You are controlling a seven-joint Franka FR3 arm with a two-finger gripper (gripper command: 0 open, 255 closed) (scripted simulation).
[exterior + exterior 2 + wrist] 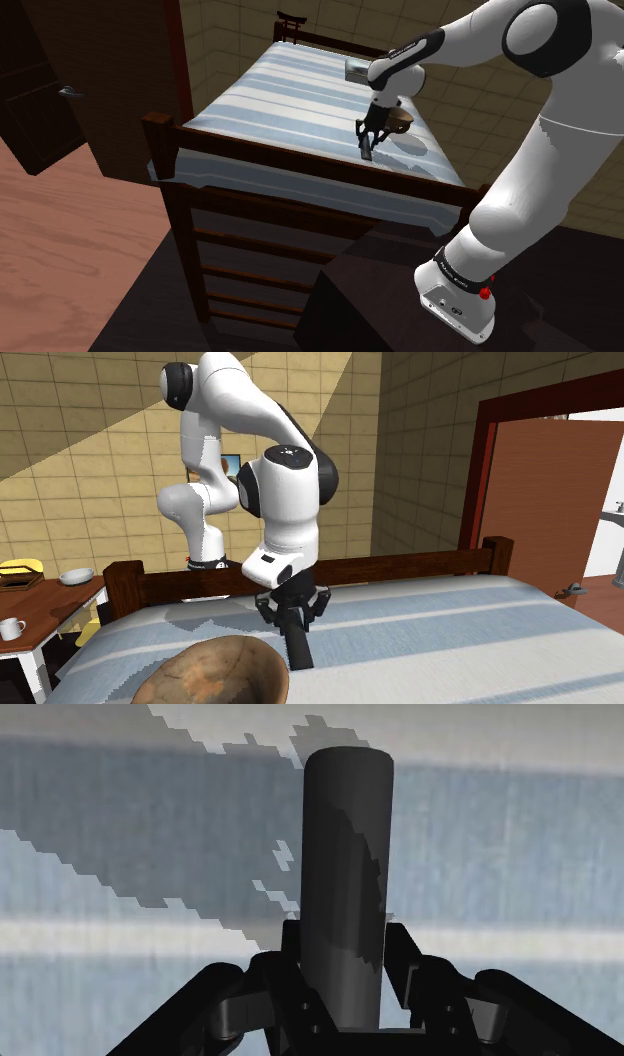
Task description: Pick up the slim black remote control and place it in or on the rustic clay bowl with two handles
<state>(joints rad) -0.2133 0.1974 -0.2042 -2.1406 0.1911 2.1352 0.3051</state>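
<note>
My black gripper [342, 966] is shut on a slim dark remote [345, 864], which stands out lengthwise from between the fingers. In the second exterior view the gripper [291, 616] hangs the remote [298, 648] a little above the striped bedspread, close beside the rim of a brown clay bowl [215, 672] at that view's lower left. The shoulder view shows the gripper [371, 133] with the remote [367, 148] pointing down, just in front of the bowl [402, 120], which the hand partly hides.
A bed with a blue and white striped cover [300, 110] has a dark wooden footboard [300, 165] and headboard [400, 567]. A grey box [356, 68] lies farther up the bed. A side table [40, 614] holds a cup and dish.
</note>
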